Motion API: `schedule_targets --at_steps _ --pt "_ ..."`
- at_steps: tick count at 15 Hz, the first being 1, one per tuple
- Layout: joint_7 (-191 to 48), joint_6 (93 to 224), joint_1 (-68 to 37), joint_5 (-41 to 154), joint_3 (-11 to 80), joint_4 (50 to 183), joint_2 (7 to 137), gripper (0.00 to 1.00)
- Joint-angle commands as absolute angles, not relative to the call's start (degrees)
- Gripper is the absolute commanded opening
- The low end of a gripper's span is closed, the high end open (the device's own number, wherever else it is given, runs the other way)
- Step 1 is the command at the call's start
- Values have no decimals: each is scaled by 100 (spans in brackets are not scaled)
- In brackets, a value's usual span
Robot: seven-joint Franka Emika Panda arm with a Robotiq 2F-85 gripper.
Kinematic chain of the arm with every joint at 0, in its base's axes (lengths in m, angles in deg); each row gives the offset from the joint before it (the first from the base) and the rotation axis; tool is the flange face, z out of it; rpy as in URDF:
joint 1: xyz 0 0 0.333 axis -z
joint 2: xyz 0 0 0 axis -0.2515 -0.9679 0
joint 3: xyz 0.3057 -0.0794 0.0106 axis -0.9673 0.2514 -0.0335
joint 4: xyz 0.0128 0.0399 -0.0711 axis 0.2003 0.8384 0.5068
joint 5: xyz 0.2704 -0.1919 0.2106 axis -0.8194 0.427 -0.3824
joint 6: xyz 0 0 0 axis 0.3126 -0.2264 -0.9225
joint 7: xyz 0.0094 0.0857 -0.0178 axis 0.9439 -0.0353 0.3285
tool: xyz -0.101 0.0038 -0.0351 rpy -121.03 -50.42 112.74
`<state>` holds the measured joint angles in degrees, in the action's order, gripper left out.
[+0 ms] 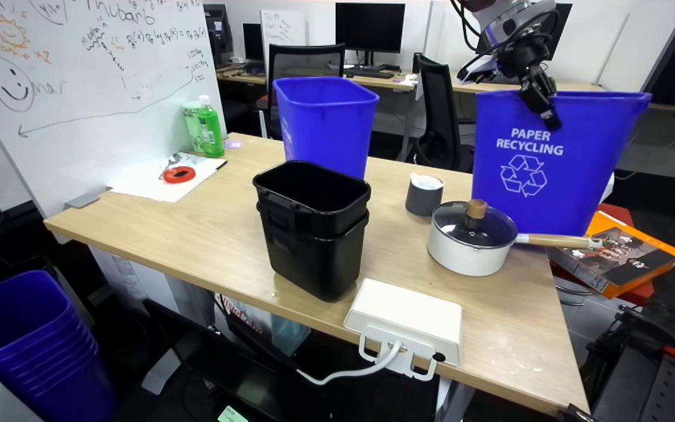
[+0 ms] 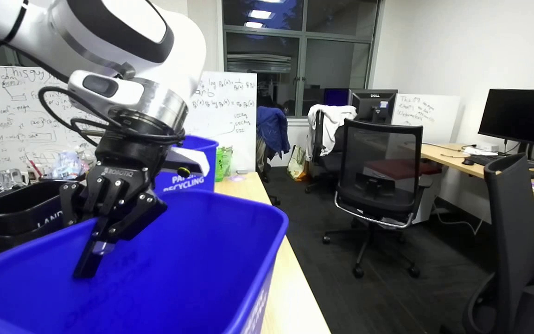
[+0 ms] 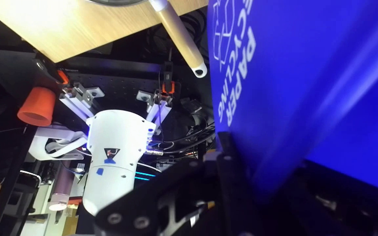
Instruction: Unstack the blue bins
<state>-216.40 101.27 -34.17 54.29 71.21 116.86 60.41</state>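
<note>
- Wooden table (image 1: pixel 214 223) spreads below the pincer (image 1: pixel 548 114); beyond it stand chairs (image 1: pixel 440 117) and a monitor (image 1: pixel 369 27), and well to its left in an exterior view is a scrawled whiteboard (image 1: pixel 109 88).
- The pincer pinches a wall of the held bin (image 1: pixel 572 176) at the rim, one finger (image 2: pixel 90 257) inside, the other outside.
- The held bin, blue, is directly below the pincer, mouth up, its white PAPER RECYCLING print just under the outer fingertip. Whether its base touches the table, I cannot tell.
- The free bin (image 1: pixel 326 132), also blue, stands upright, well apart from pincer and held bin; its base is hidden behind the black bins (image 1: pixel 314 252).
- The black bins, nested, stand on the table, lower and left of the pincer there.
- The pot (image 1: pixel 466 255), lidded, sits below the pincer, in front of the held bin; touching or not, I cannot tell.
- The cup (image 1: pixel 422 200) is near the pot, below and left of the pincer.
- The white box (image 1: pixel 405 316) lies farther below the pincer, near the black bins.
- In the wrist view, the arm base (image 3: pixel 116 141) shows left of the pincer.
</note>
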Motion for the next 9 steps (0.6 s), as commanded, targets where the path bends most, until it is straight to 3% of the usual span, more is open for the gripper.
schedule_targets --at_steps 1,8,9 --pt "-21650 10555 -3826 5077 7451 11968 6040 1" --pt "-21647 10920 -3996 4996 7344 12138 6187 1" --pt "-21586 10917 -4024 5035 7334 12142 6210 11"
